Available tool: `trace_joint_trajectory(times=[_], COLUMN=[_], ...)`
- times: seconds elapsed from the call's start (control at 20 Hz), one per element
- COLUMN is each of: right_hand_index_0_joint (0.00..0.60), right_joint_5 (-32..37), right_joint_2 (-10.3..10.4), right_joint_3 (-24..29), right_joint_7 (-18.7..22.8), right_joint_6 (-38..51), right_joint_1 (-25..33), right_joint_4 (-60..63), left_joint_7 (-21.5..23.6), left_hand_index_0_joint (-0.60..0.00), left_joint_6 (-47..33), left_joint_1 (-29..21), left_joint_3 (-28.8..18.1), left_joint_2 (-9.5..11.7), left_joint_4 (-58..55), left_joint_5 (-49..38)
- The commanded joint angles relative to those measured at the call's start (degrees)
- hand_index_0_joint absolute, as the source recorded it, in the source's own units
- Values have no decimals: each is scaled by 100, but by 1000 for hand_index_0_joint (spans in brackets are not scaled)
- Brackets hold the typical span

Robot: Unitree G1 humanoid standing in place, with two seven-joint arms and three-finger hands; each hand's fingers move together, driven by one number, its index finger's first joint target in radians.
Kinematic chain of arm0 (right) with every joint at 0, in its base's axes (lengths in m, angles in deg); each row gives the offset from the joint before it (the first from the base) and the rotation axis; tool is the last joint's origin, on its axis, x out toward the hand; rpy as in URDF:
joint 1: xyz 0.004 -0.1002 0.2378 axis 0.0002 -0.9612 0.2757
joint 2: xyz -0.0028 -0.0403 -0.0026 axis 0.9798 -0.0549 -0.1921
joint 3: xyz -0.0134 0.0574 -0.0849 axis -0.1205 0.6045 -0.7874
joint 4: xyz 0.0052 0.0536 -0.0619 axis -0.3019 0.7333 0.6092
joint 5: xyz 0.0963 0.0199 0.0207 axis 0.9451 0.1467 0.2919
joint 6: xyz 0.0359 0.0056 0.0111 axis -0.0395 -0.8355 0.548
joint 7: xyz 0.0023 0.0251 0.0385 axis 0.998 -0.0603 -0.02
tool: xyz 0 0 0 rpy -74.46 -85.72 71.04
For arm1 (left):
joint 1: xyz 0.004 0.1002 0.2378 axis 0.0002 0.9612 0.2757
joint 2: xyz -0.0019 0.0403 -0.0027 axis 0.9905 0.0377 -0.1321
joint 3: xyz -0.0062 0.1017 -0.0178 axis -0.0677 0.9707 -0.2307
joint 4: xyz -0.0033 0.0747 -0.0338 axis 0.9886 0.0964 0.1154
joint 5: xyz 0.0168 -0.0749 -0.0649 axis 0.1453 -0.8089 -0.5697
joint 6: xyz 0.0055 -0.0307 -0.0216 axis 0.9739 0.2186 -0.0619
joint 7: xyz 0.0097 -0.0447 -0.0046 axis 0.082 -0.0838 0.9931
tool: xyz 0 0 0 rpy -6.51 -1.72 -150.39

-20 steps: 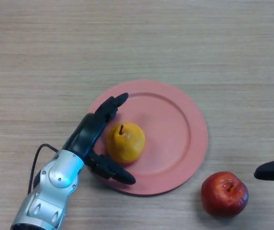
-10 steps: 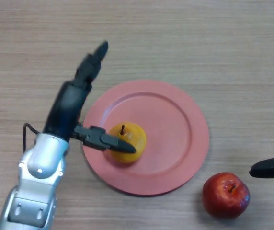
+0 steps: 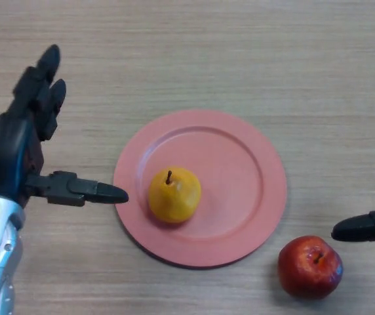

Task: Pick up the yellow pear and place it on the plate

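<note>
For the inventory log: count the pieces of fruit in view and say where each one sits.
2. The yellow pear stands on the pink plate, left of its centre. The red apple sits on the table, just off the plate's lower right rim. Nothing seems hidden.

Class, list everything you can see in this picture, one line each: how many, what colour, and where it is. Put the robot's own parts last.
Table: one, light wood, fills the view.
Plate: one, pink, centre of the table.
Pear: one, yellow, stem up, on the plate's left part.
Apple: one, red, on the table just off the plate's lower right rim.
Left hand: one, black, open, at the left, clear of the plate.
Right hand: one, black, at the right edge, partly out of view.
</note>
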Motion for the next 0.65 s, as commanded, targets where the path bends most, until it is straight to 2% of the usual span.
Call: trace_joint_trajectory(times=[0.05,0.15,0.4,0.65], right_hand_index_0_joint=[0,0,0,0], right_joint_5=[134,192,172,7], right_joint_2=[-208,-209,-227,-251], right_joint_3=[160,130,49,-82], right_joint_7=[98,122,133,124], right_joint_6=[955,901,985,1229], right_joint_1=[183,201,259,379], right_joint_4=[-224,-234,-150,86], left_joint_7=[-153,-216,-223,-520], left_hand_index_0_joint=[0,0,0,0], left_joint_6=[-749,-357,-68,479], left_joint_1=[-17,149,207,354], left_joint_3=[-463,-522,-641,-792], left_joint_2=[283,254,269,311], left_joint_4=[-543,-767,-1003,-1429], left_joint_5=[-156,-335,-483,-615])
